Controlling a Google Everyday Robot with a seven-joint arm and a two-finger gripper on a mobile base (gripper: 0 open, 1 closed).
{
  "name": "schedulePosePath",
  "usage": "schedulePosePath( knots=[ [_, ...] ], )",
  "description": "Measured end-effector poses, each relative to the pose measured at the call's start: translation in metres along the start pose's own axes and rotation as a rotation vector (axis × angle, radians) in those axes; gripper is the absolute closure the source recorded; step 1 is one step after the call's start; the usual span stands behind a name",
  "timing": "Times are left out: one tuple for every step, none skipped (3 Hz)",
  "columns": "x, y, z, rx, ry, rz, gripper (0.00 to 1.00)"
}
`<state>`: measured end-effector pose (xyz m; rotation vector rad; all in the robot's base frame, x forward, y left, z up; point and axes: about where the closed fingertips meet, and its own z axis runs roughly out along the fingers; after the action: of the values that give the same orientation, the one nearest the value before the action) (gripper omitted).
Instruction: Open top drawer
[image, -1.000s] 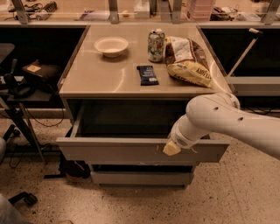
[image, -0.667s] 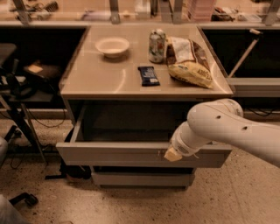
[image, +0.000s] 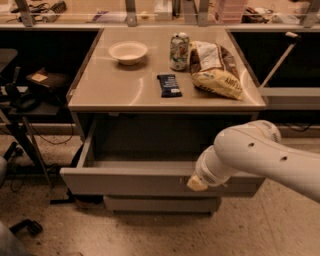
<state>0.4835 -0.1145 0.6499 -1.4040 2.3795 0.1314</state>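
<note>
reaching in from the right edge, the robot's white arm (image: 260, 155) was cut off by the frame. its rounded wrist covered most of the gripper (image: 196, 183). only a pale tip showed, against the front face of the top drawer (image: 125, 182), right of centre. whether the gripper was clenched, released or grasping the drawer could not be told.

the top drawer stood pulled well out from under the table top (image: 115, 92), its wide grey front nearest the camera. its right end was hidden behind the arm. the inside lay in deep shadow, so any contents could not be made out. below it, a slimmer grey drawer front (image: 160, 204) sat further back, its lower part dim.

on the table top stood a pale bowl (image: 128, 51) and an upright drinks can (image: 179, 51). just beside the can lay a crumpled yellow and brown snack bag (image: 215, 70), and in front of the can a dark wrapped bar (image: 169, 85) lay flat. the bag carried dark lettering near its lower right and the bar a few pale marks, but none of it could be read. the can's label was equally unreadable. at the left, dark furniture (image: 30, 90) merged into the shadow, its shape hard to make out.
</note>
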Motion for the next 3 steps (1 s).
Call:
schedulePosePath(
  knots=[
    [0.0, 0.0, 0.0, 0.0, 0.0, 0.0, 1.0],
    [0.008, 0.016, -0.005, 0.014, 0.003, 0.019, 1.0],
    [0.007, 0.016, -0.005, 0.014, 0.003, 0.019, 1.0]
  ],
)
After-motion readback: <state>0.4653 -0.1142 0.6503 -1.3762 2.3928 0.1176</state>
